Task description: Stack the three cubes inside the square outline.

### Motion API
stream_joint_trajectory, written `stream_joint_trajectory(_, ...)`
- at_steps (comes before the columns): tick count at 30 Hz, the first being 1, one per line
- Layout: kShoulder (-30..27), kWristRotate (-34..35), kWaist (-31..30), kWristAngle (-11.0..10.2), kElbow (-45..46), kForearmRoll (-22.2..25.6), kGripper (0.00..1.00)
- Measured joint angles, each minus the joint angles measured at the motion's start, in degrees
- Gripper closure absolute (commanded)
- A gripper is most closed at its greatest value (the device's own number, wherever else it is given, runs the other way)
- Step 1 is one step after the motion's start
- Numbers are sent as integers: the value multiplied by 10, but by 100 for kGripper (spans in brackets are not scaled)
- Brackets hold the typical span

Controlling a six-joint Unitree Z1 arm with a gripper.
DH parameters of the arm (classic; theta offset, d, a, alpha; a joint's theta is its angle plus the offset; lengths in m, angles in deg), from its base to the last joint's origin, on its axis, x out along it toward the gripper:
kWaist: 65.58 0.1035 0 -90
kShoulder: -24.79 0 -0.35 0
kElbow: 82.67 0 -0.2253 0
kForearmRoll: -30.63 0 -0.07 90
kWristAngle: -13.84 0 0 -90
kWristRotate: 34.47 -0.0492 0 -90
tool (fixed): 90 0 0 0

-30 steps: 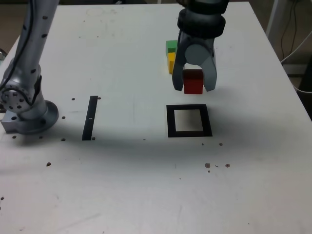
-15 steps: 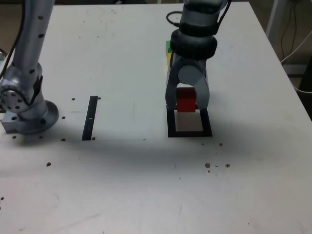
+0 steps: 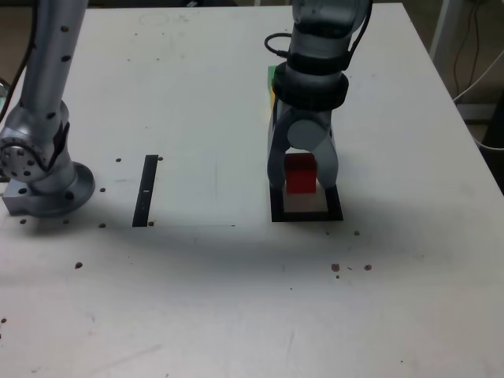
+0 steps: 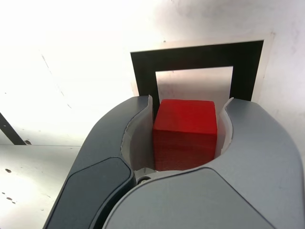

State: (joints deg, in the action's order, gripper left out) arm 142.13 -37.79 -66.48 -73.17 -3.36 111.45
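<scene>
My gripper [image 3: 303,186] is shut on the red cube [image 3: 300,173], which hangs low over the far part of the square outline [image 3: 307,213]. In the wrist view the red cube [image 4: 185,132] sits between both fingers [image 4: 138,138], with the black frame and white centre of the outline [image 4: 195,57] just beyond it. Behind the arm in the exterior view, a sliver of the green cube [image 3: 272,75] shows above a sliver of the yellow cube [image 3: 272,92]; most of both is hidden by the gripper.
A narrow black strip [image 3: 146,190] lies on the white table [image 3: 197,283] toward the exterior view's left. The arm's grey base [image 3: 39,177] stands at the left edge. Small dark specks dot the tabletop. Cables hang off the table's right side.
The gripper has carried the red cube from beyond the outline toward the camera and down, so it now sits low over the frame's far part.
</scene>
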Motion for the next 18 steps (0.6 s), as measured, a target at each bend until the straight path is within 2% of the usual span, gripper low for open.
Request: stream_joint_trajectory(18,2,2,-2,5,26,-30,56)
